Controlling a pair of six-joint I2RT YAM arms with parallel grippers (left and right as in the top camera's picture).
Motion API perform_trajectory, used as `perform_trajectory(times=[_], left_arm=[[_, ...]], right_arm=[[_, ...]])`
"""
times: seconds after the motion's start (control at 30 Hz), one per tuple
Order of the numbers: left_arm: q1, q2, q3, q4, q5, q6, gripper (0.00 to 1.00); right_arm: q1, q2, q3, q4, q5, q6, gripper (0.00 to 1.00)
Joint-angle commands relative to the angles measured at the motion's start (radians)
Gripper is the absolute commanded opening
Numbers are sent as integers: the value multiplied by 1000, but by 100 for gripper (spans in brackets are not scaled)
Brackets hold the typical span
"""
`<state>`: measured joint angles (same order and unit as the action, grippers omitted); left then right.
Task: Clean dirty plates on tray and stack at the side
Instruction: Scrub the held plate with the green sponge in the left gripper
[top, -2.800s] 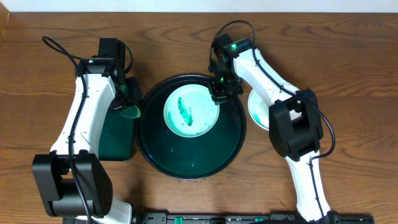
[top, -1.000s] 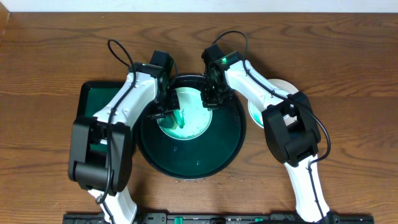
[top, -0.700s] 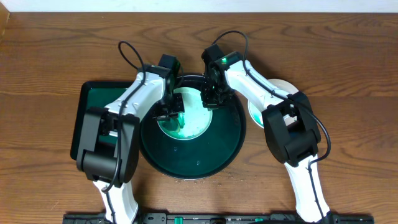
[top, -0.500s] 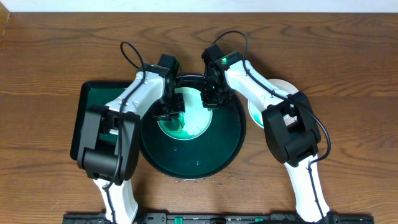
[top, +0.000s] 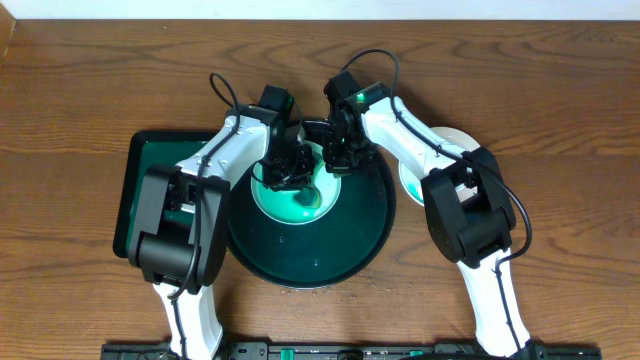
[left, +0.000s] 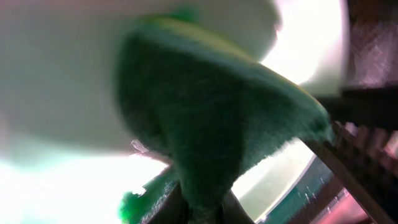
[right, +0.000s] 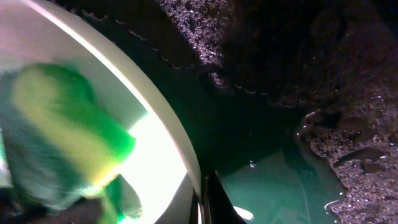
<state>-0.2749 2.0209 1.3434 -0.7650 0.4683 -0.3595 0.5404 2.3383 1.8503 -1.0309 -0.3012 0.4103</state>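
Note:
A white plate (top: 290, 207) with a green smear lies in the back half of the round black tray (top: 300, 258). My left gripper (top: 289, 170) is shut on a green cloth (left: 211, 124) and presses it onto the plate (left: 62, 62). The jaws (left: 202, 208) show at the bottom of the left wrist view. My right gripper (top: 338, 160) is shut on the plate's right rim (right: 168, 143); its fingertips (right: 202, 200) pinch the edge above the tray floor (right: 267, 180). The cloth also shows in the right wrist view (right: 62, 124).
Another pale plate (top: 412, 182) lies on the table right of the tray, partly under my right arm. A rectangular dark green tray (top: 135, 190) sits at the left. The wooden table surrounds both.
My left arm has swung from the rectangular tray to the plate and moved the cloth rightward across it. The green smear has spread. My right gripper has stayed on the rim.

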Motion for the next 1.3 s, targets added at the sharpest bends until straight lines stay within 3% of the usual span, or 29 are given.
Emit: perform_trajectory(times=[0.0,0.13,0.33,0.4,0.57,0.77,0.97,1.1,1.27], left_arm=[[65,43,-15,-5,-505,-138,7],[66,43,-15,-23,-711,-140,7],[59,43,-15,-68,-732,-140,7],[51,43,-15,-87,-681,-135,7],[17,43,-16,-148,-399,13,7],[-30,43,-16,-157,-57,267,7],[-18,43,-16,-73,-24,295,7],[5,43,-15,15,-146,210,7],[34,43,-5,53,-524,-29,7]], right_arm=[[2,25,-27,10,42,14,1],[2,25,-27,10,42,11,1],[2,25,-27,10,42,11,1],[2,25,-27,10,42,12,1],[2,25,-27,10,42,12,1],[2,25,-27,10,42,12,1],[2,25,-27,10,42,12,1],[2,25,-27,10,42,12,1],[2,25,-27,12,42,12,1]])
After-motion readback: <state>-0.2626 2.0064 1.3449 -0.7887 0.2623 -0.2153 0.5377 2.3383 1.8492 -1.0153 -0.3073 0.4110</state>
